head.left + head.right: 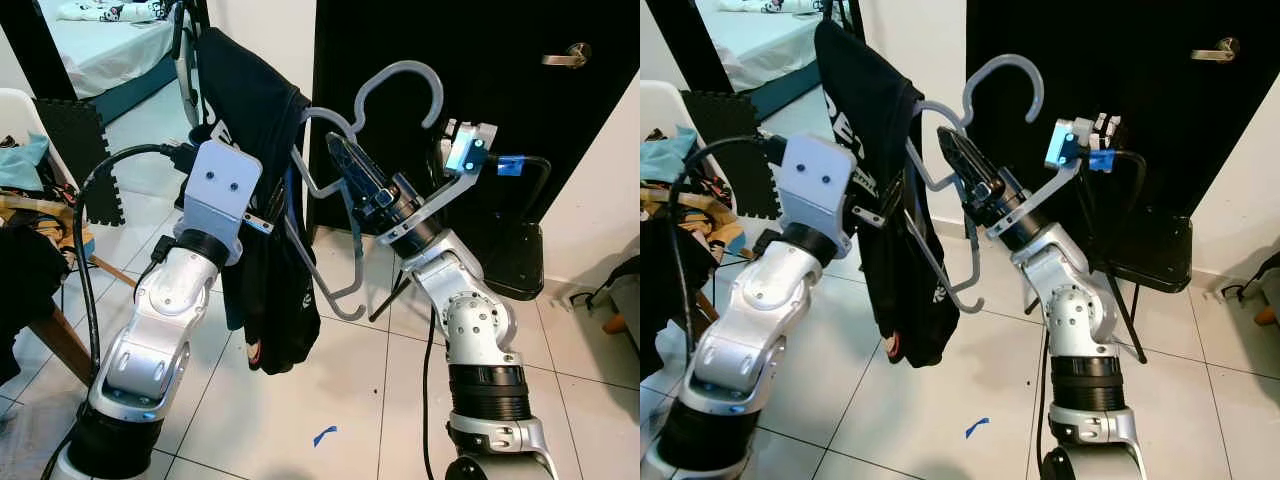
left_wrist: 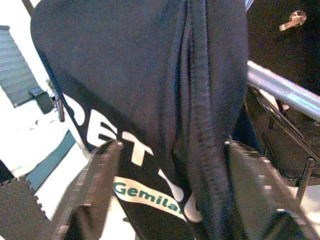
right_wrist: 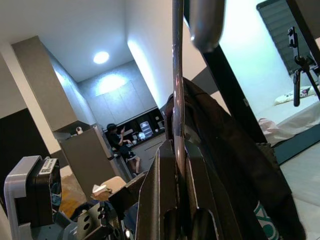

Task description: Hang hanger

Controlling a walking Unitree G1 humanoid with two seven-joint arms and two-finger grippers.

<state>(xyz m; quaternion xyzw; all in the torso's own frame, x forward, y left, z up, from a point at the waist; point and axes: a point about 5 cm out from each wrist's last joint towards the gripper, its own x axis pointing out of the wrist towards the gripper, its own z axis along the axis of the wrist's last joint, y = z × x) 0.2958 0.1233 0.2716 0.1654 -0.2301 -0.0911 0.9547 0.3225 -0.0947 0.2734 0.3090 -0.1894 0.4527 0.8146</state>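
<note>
Hanger (image 1: 345, 215) is sitting up in the air between the two arms, a grey plastic one with its hook (image 1: 400, 85) curling up in front of the black door (image 1: 500, 120). Right tool (image 1: 352, 172) is pinching it around the neck, just below the hook; in the right wrist view the fingers (image 3: 160, 195) are pressing together on the thin grey bar (image 3: 178, 90) running straight up between them.

Black garment (image 1: 262, 200) with white lettering is draping over one side of the hanger and hanging down toward the tiled floor (image 1: 330, 400). Left tool (image 2: 170, 190) is open around that cloth: in the left wrist view both fingers (image 2: 95, 185) are sitting on either side of a bunched fold of it, with the fabric filling the gap, but they're spread wide apart rather than closing on the garment. The grey hanger arm is passing just behind the cloth there.

Behind the arms, a black folding chair (image 1: 515, 260) is standing by the door, and a bed (image 1: 110, 45) is showing through the opening on the robot's left. A small blue scrap (image 1: 324, 436) is lying on the floor tiles. In the right wrist view a person (image 3: 122, 145) is standing far back by some kitchen cabinets.
</note>
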